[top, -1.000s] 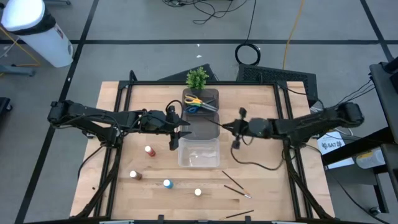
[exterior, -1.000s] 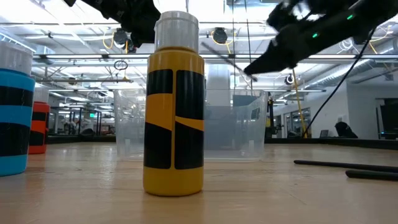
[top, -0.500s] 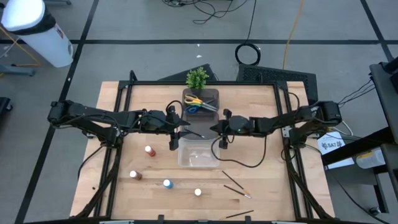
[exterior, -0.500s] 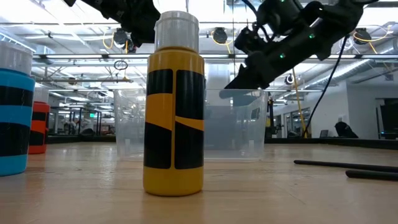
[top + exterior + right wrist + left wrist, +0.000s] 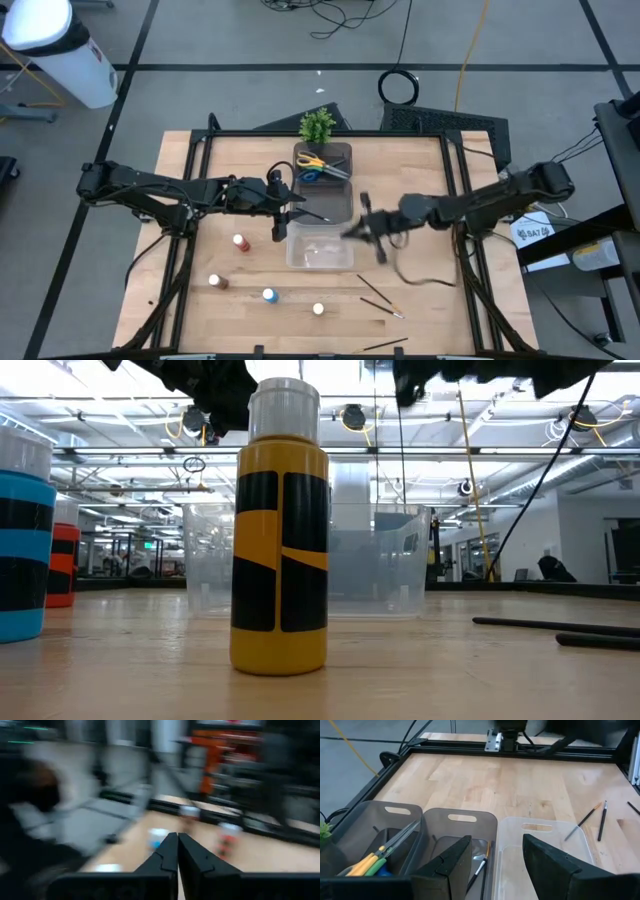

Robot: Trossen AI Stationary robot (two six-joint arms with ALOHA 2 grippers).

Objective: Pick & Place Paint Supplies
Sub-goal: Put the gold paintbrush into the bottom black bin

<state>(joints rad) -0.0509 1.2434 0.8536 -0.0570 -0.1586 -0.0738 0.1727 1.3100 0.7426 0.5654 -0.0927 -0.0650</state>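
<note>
Left gripper (image 5: 291,212) over mid-table bins, jaws wide, empty. Right gripper (image 5: 362,228) beside clear bin (image 5: 320,247), jaws closed, empty. Paint bottles (image 5: 268,295) along near edge; paintbrushes (image 5: 378,297) near-right; scissors (image 5: 318,167) in far bin.

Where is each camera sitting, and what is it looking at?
High view: above, looking straight down at the table, both arms showing.
Low view: at tabletop height, facing a yellow bottle; arms overhead.
Left wrist view: on the left arm, facing three bins; left tool open.
Right wrist view: blurred; right tool shut.
High, low and left wrist views share the clear bin.
</note>
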